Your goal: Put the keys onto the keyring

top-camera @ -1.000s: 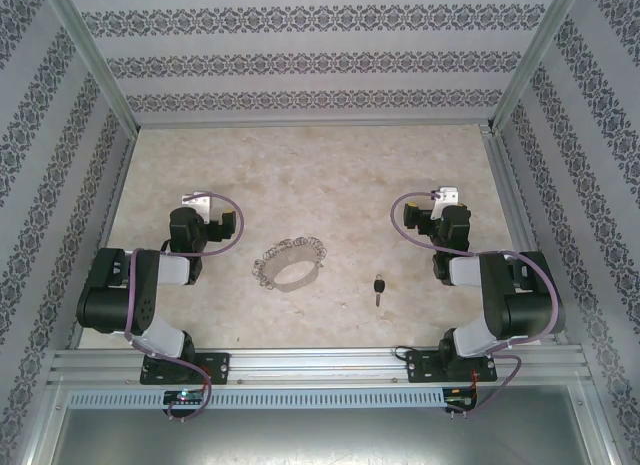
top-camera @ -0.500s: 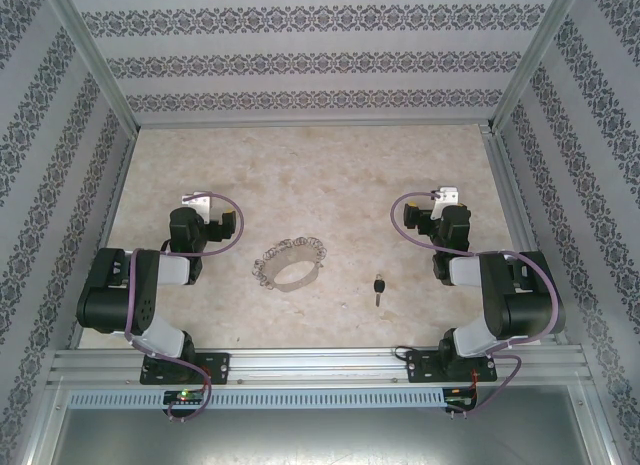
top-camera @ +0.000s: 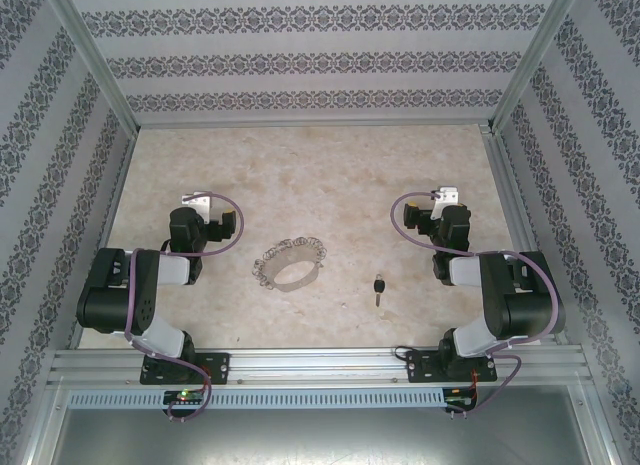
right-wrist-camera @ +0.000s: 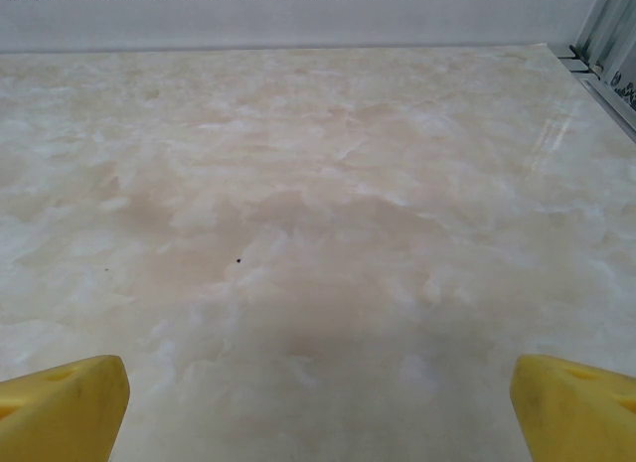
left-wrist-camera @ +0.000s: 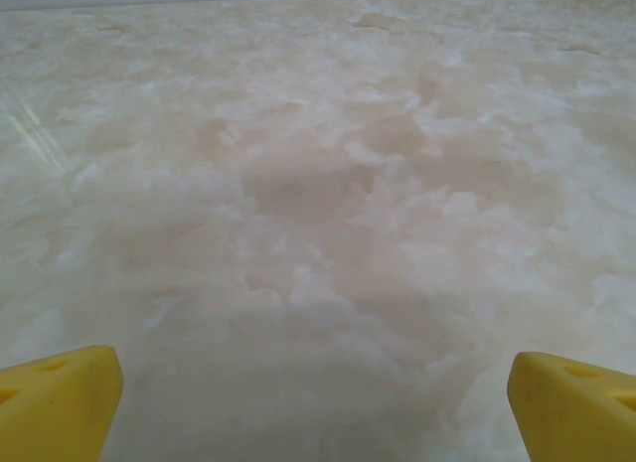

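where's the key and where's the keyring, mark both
key (top-camera: 378,284), top external view, on its black head
keyring (top-camera: 292,276), top external view, on the near side of the hoop

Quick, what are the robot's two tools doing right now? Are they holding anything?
Left yellow-fingered tool: open, holding nothing.
Right yellow-fingered tool: open, holding nothing.
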Tool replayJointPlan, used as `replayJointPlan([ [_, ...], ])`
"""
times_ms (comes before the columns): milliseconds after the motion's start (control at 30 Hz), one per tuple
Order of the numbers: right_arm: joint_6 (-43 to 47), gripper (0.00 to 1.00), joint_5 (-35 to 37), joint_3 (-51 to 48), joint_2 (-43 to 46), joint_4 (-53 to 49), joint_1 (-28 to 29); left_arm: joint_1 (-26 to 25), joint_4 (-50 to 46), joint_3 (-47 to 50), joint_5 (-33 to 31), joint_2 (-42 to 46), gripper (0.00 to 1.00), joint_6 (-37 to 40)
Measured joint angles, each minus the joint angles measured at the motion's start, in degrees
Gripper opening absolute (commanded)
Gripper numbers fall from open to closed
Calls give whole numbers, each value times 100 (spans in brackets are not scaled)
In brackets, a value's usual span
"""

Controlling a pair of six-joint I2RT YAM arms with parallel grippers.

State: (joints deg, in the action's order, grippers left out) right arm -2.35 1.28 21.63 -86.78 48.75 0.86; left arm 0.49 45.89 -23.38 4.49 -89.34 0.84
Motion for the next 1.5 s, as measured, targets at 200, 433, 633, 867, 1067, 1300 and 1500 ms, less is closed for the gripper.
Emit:
replayJointPlan([
  [200,-2,98,-4,0,0,0,-2,0,0,-2,0,0,100,0],
  [433,-74,98,212,328,649,-1106,0,0,-1034,-514,0,433,100,0],
  [633,-820,98,210,839,1585,-1985,-37,0,-1519,-708,-35,1266,100,-17],
  [867,-2044,98,-295,839,1904,-2583,-334,0,-3088,-1495,9,2094,98,-619],
  [1067,-2605,79,-1934,837,1897,-2820,-149,-55,-4245,-2105,688,2780,91,-1534],
  [1300,-2763,69,-2590,866,1886,-3659,1473,-791,-5366,-2087,1370,2988,87,-2162],
  [1500,-3265,52,-2363,1010,1285,-3923,2833,-1937,-5626,-1967,1233,2907,86,-2433],
])
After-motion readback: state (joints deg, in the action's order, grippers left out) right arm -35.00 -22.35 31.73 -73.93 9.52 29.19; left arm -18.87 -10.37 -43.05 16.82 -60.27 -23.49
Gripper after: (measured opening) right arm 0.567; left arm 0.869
